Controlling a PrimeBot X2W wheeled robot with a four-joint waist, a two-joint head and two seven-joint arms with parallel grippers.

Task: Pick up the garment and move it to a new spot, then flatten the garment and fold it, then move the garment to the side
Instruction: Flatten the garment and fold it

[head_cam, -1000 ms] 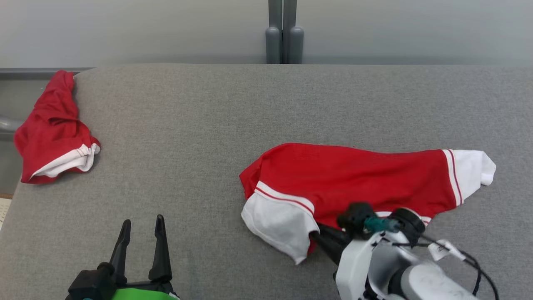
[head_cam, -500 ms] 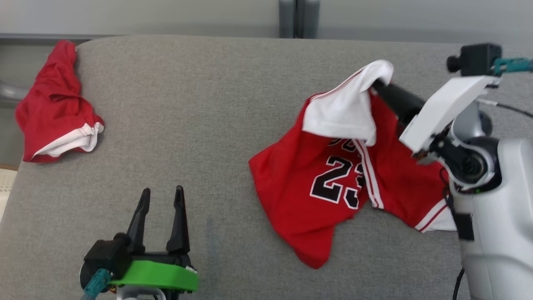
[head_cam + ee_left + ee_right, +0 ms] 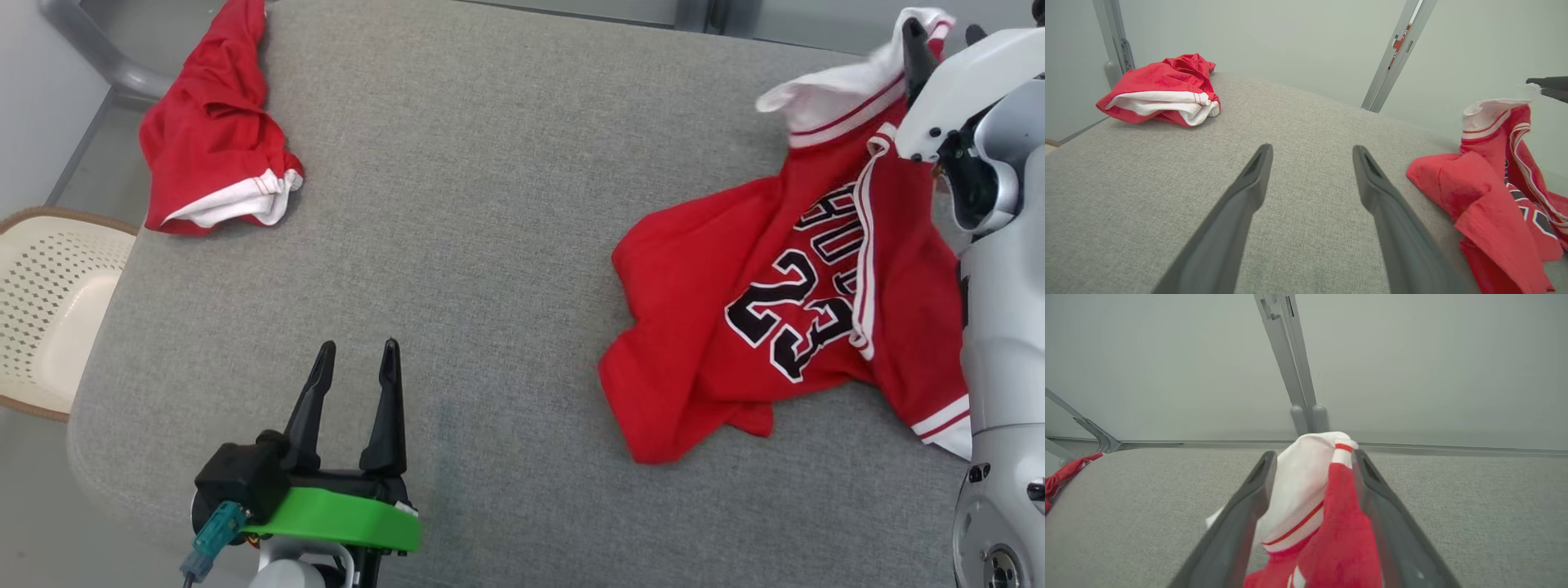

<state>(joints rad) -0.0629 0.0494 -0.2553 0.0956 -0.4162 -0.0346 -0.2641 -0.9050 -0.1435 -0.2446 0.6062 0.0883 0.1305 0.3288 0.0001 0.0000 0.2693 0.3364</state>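
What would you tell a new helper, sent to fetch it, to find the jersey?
On the grey table, look to the robot's right, at the right gripper. The jersey lies crumpled there, one white-trimmed end raised between its fingers. Unlike the red bundle at the far left, it shows a black 23.

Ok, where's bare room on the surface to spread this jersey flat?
Bare: the broad middle of the grey fabric surface, between the crumpled red-and-white garment far left and the red number-23 jersey on the right. Crowded: the right side, jersey plus white right arm.

Two red-and-white garments, two end effectors, one grey table, one cream perforated basket.
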